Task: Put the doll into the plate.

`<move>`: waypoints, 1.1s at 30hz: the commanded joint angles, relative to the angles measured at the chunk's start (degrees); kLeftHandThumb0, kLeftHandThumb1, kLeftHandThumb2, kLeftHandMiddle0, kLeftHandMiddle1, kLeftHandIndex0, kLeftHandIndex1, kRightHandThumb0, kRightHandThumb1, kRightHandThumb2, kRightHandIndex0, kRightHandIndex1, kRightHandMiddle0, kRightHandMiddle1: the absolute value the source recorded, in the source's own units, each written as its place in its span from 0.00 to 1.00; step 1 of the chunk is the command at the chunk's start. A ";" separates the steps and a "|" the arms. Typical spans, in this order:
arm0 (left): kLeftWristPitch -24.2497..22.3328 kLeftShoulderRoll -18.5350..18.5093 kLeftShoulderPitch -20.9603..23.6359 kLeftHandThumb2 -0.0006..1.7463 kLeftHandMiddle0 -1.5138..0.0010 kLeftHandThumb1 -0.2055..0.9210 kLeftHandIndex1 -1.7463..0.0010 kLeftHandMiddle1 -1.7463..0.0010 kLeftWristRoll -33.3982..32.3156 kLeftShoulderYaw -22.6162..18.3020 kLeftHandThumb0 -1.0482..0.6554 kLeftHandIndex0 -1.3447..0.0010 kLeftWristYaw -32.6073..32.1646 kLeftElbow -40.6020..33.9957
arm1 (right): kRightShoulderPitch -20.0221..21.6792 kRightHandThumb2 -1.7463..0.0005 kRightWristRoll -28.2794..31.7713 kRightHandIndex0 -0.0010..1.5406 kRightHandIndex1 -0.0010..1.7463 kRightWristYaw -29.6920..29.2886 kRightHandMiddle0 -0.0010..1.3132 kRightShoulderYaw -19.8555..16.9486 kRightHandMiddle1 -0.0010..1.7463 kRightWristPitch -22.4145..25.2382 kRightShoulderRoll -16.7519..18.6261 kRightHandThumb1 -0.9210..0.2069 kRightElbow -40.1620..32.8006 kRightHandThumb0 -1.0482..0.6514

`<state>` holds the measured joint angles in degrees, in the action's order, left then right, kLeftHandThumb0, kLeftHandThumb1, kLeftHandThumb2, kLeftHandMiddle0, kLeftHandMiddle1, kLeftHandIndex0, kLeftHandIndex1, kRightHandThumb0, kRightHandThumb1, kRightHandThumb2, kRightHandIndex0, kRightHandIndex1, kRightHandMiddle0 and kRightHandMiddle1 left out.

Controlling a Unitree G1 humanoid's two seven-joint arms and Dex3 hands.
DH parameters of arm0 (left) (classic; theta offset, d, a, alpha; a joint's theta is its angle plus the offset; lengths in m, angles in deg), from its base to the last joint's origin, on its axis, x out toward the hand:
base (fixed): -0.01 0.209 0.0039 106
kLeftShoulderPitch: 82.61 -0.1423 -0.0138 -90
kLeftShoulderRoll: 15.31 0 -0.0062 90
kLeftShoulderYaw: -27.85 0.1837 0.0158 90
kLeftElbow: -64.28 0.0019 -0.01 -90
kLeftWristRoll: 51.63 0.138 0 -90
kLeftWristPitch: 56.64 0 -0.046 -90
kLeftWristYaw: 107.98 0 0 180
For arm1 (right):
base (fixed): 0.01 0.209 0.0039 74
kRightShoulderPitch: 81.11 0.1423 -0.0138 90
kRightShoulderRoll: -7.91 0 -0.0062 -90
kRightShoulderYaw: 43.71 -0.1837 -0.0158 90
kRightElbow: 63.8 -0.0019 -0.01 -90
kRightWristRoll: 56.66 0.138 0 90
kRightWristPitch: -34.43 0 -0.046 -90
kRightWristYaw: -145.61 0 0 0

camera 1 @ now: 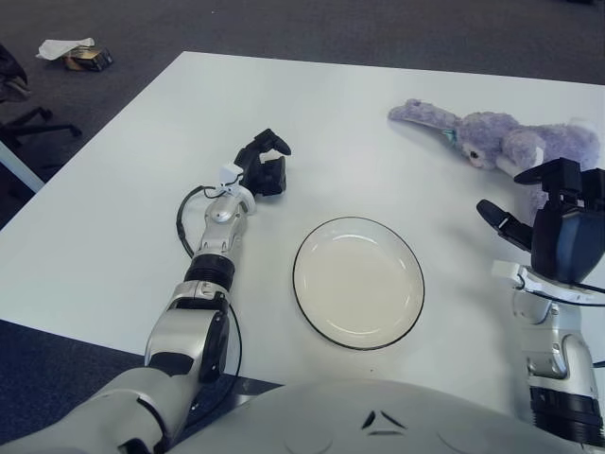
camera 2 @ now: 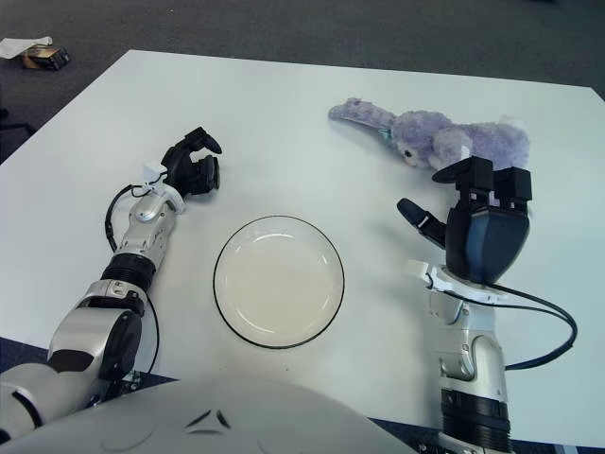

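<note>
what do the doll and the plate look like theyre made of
The doll: soft plush fabric, judging by its fuzzy purple-grey pile and limp, floppy shape with a long ear trailing on the table.

The plate: probably glazed ceramic, possibly melamine. It is smooth and cream-white with a faint sheen and a thin dark rim line.

The right hand is raised just before the doll, fingers open; the left hand shows idle left of the plate.

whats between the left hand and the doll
Only bare white table: left hand, then the purple doll at far right, clearest in the right eye view.
</note>
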<state>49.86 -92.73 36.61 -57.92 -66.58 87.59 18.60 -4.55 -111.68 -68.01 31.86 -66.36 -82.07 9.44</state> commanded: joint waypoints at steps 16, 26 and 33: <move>-2.17 0.58 -2.51 0.67 0.27 0.56 0.00 0.00 0.50 0.21 0.36 0.61 -0.41 4.48 | -2.00 0.71 -2.10 0.00 0.27 10.51 0.00 -2.60 0.57 8.89 -7.45 0.20 -3.22 0.07; -1.60 0.36 -1.96 0.67 0.27 0.57 0.00 0.00 0.36 -0.11 0.36 0.62 -0.03 5.60 | 2.70 0.83 -0.70 0.00 0.13 9.71 0.00 -3.11 0.43 9.67 -13.80 0.03 6.30 0.01; -1.25 0.17 -1.62 0.67 0.27 0.57 0.00 0.00 0.23 -0.21 0.36 0.62 0.52 6.35 | 4.48 0.79 -0.44 0.00 0.07 9.70 0.00 -2.48 0.33 11.16 -15.76 0.00 8.52 0.00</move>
<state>50.64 -92.87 38.27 -57.95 -66.95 87.64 21.62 -1.73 -112.61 -58.06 29.30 -55.99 -96.33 16.84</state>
